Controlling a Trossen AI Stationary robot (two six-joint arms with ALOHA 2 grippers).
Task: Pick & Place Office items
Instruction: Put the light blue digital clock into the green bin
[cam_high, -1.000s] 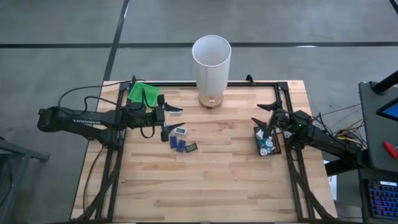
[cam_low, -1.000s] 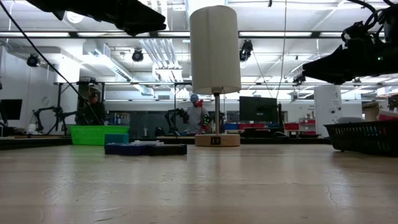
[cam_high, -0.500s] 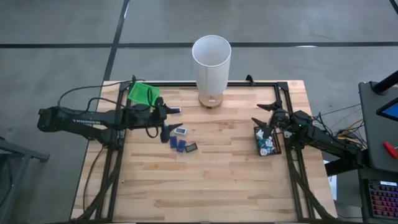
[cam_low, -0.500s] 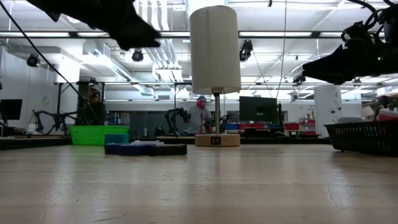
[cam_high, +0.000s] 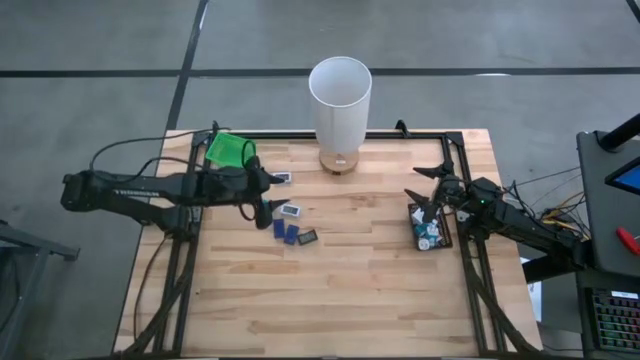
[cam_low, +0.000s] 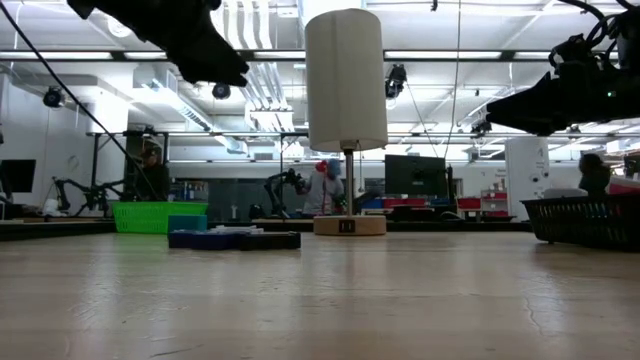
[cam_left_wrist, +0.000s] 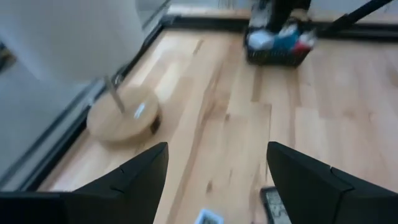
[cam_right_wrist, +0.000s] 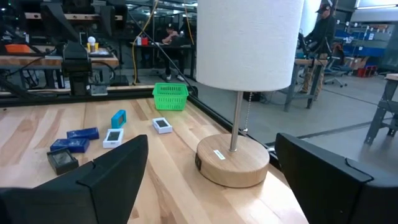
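Left pincer (cam_left_wrist: 214, 180) retracted, agape, empty.

Items (cam_high: 291, 226) mid-table; lamp (cam_high: 340, 100) behind; tray (cam_high: 429, 227) rt edge

A small cluster of office items (cam_high: 291, 228) is lying flat on the table, left of centre: two dark blue rectangles (cam_high: 285, 232) side by side, a dark block (cam_high: 307, 237) just beside them, a white-framed piece (cam_high: 290, 211), and a teal bit (cam_right_wrist: 118, 117) standing upright. Another white piece (cam_high: 281, 178) is lying apart, nearer the lamp. More pieces (cam_high: 428, 232), white, teal and red, are sitting heaped in the black tray at the right edge.
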